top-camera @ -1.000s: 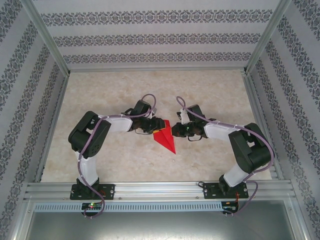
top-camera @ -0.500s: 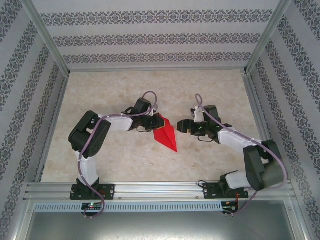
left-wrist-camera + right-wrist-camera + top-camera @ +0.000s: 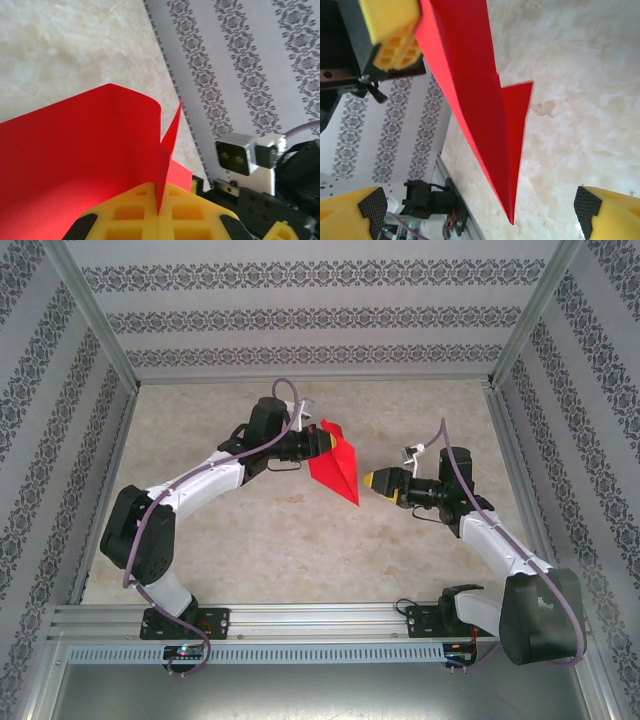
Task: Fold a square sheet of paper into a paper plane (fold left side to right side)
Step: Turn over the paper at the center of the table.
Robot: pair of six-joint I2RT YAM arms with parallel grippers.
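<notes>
The plane [image 3: 338, 468] looks folded to a slim dart, its tail clamped in the left tool [image 3: 321, 443], the right tool [image 3: 373, 480] spread wide beside its nose.

Materials and surface finish of the work cell
Paper plane [image 3: 337, 468]: thin red paper, matt, with smooth faces and sharply pressed creases; one flap curves loosely. Left pincer [image 3: 159, 220] and right pincer [image 3: 372, 480]: moulded yellow plastic fingers, matt, with a grid of open recesses on the left one; the right pincer's pads [image 3: 374, 202] are black with a fine woven texture. Arms [image 3: 200, 485]: hard plastic shells in black and white, slightly glossy. Desk [image 3: 260, 540]: cream stone-patterned top, smooth, low sheen. Walls [image 3: 300, 315]: pale covering printed with dark ornamental bands, matt. Frame rails [image 3: 320, 618]: bare aluminium extrusion with lengthwise ribs, satin finish
</notes>
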